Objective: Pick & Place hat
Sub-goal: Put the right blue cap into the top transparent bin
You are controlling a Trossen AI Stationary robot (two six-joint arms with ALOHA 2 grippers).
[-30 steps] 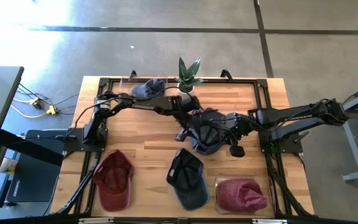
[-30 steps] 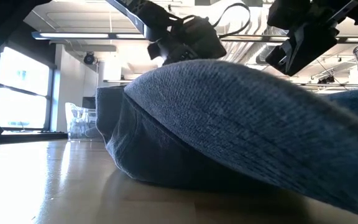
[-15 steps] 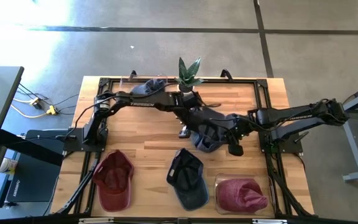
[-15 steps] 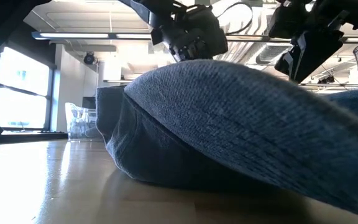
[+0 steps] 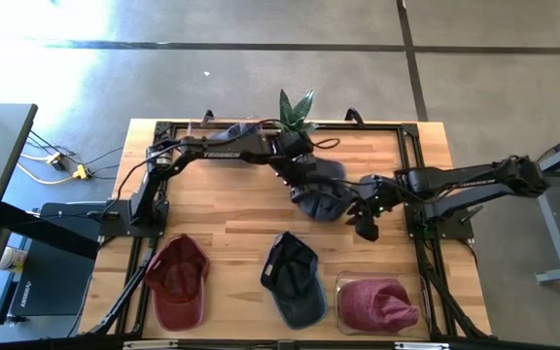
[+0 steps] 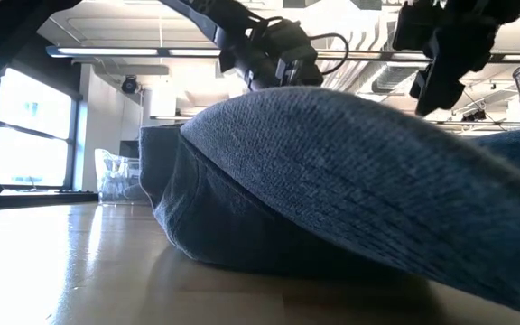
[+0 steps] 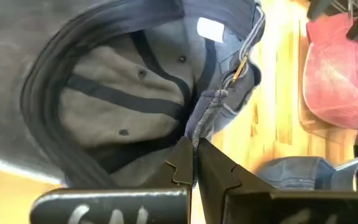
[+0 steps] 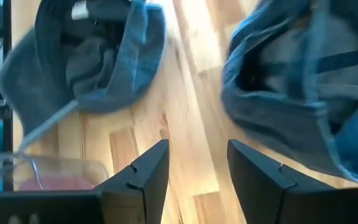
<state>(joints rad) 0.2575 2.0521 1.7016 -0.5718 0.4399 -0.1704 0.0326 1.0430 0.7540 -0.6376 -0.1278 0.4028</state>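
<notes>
A blue-grey hat (image 5: 321, 191) is near the table's middle, toward the far side, its grey lined inside (image 7: 123, 106) facing the left wrist camera. My left gripper (image 5: 304, 173) is shut on it. My right gripper (image 5: 365, 212) stands open just right of the hat, with nothing between its fingers (image 8: 194, 165). The low view shows both grippers high up, my left gripper (image 6: 273, 54) and my right gripper (image 6: 450, 45), behind a dark blue hat (image 6: 332, 181) that fills the picture. My left gripper pinches the hat's lower rim (image 7: 199, 129) between its two shut fingers, close to the back strap and its small metal buckle (image 7: 238, 67). The crown spreads out beyond the fingertips with its open side toward the wrist. Whether the hat touches the table does not show.
Along the near edge lie a red hat (image 5: 178, 282), the dark blue hat (image 5: 295, 277) and a pink hat in a clear box (image 5: 377, 303). Another blue hat (image 5: 227, 138) and a potted plant (image 5: 295, 115) stand at the far edge. Bare wood (image 5: 222, 209) lies left of centre.
My left gripper has shut on the hat's rim and drawn the hat toward the far edge. My right gripper has opened and let go of the hat, staying just to its right.
</notes>
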